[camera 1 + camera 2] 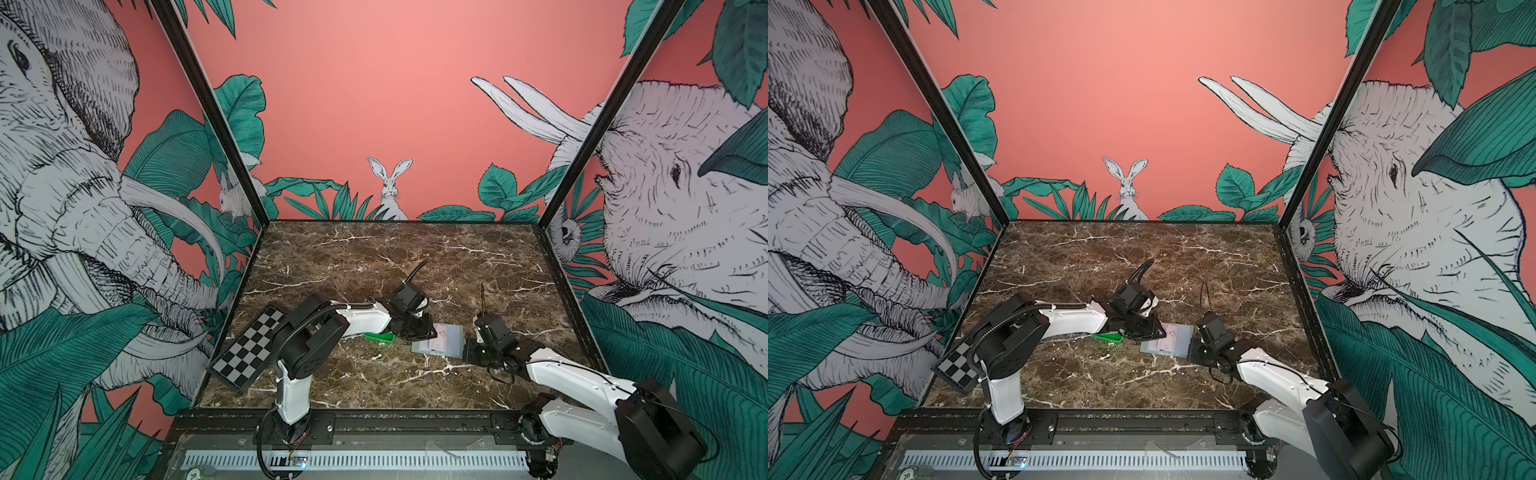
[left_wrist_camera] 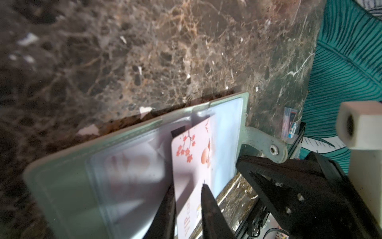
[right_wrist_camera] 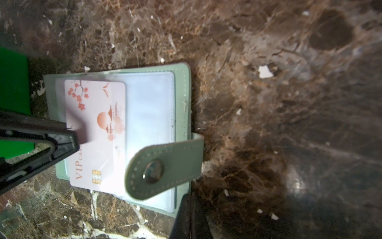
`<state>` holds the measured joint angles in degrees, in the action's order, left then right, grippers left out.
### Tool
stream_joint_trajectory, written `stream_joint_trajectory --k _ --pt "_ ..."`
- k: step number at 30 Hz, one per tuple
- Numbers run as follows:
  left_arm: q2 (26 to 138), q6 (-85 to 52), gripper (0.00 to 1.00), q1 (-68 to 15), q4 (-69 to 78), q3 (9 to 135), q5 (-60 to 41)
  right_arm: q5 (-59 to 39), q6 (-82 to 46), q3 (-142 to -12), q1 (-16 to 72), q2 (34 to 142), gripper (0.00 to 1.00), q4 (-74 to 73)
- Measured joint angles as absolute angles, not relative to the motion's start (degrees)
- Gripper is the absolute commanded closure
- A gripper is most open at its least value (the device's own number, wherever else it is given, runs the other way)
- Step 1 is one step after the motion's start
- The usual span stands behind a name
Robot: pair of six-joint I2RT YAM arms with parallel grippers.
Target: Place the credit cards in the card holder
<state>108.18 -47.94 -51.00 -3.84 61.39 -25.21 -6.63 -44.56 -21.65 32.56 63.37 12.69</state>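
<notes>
The card holder (image 1: 454, 337) lies open on the tabletop (image 1: 374, 257) between the arms. A pink credit card (image 3: 95, 128) has its leading long edge under a clear sleeve, the rest jutting toward the left gripper (image 2: 188, 187), whose jaws stand slightly parted astride it. Seating it likely means pushing across its long axis toward the right gripper (image 3: 191, 207), jaws shut on the holder's edge by the strap.

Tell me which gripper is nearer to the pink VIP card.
Left. The left gripper straddles the pink VIP card; the right gripper sits off it, at the card holder's edge by the strap.
</notes>
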Motion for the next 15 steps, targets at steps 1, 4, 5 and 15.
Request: stream_joint_trajectory --k 1,4,5,15 --pt "108.2 -47.7 0.75 -51.2 -4.8 61.8 -24.8 -6.6 -44.6 -21.6 32.6 63.4 0.97 12.7" --pt "108.2 -46.9 0.75 -51.5 -6.6 62.7 -24.1 -6.6 -44.5 -21.6 32.6 63.4 0.97 12.7" --pt "108.2 -46.7 0.75 -51.6 -7.0 62.8 -24.0 -6.6 -44.5 -21.6 32.6 63.4 0.97 12.7" --pt "108.2 -46.7 0.74 -52.5 -7.4 63.1 -24.2 -6.6 -44.5 -21.6 32.6 63.4 0.97 12.7"
